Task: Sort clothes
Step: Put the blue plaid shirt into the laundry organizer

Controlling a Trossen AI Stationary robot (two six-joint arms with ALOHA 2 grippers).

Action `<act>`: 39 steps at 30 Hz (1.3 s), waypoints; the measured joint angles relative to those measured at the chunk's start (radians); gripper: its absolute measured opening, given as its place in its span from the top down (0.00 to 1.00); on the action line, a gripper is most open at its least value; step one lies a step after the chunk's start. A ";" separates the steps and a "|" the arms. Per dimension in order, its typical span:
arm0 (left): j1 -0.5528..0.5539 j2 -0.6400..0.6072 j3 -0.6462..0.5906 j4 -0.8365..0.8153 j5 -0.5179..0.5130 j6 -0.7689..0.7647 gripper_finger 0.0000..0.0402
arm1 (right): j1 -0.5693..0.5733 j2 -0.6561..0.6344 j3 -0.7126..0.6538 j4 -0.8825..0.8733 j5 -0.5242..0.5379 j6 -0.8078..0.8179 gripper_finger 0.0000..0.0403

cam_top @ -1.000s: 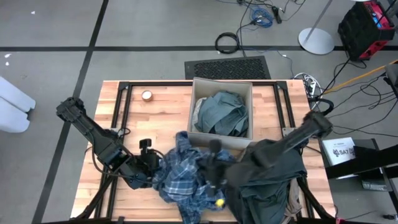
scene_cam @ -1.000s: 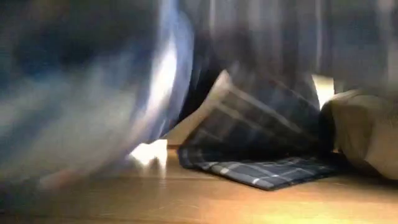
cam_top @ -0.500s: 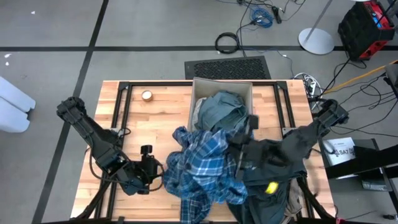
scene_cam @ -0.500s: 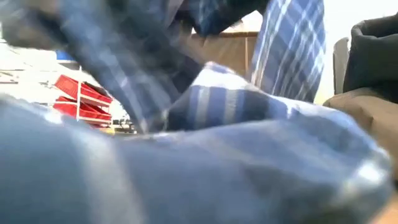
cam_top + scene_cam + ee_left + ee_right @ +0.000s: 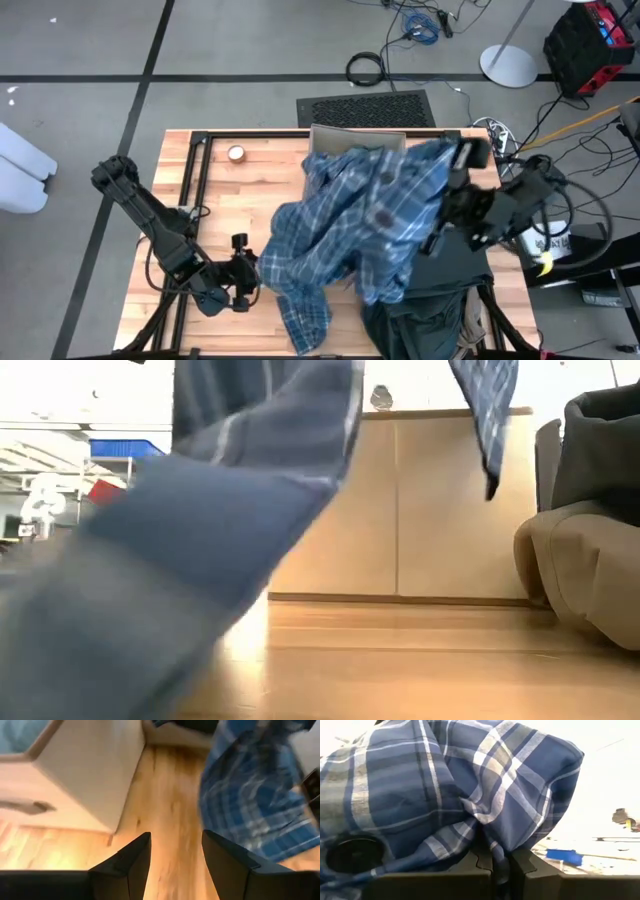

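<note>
**Plaid shirt aloft over the fabric box**

Plaid shirt is hanging across the beige fabric box, draping toward the table. We are pinching it in our right gripper, fingers clenched on the cloth. Our left gripper is waiting beside the box, fingers released, holding nothing.

No readable text, label or number on anything.
</note>
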State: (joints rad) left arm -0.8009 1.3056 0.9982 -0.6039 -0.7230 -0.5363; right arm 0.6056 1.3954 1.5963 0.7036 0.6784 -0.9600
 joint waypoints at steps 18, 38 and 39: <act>0.218 0.141 -0.364 1.058 0.044 0.257 0.54 | 0.012 -0.030 0.002 -0.062 -0.002 0.023 0.99; 0.401 0.310 -0.333 1.591 0.705 0.221 0.93 | 0.104 -0.036 0.002 -0.007 -0.049 -0.057 0.99; 0.401 0.309 -0.319 1.615 0.717 0.226 0.96 | 0.103 -0.036 0.002 0.008 -0.064 -0.057 0.99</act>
State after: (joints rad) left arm -0.3999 1.6142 0.6787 1.0114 -0.0057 -0.3103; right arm 0.7090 1.3590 1.5978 0.7119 0.6144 -1.0174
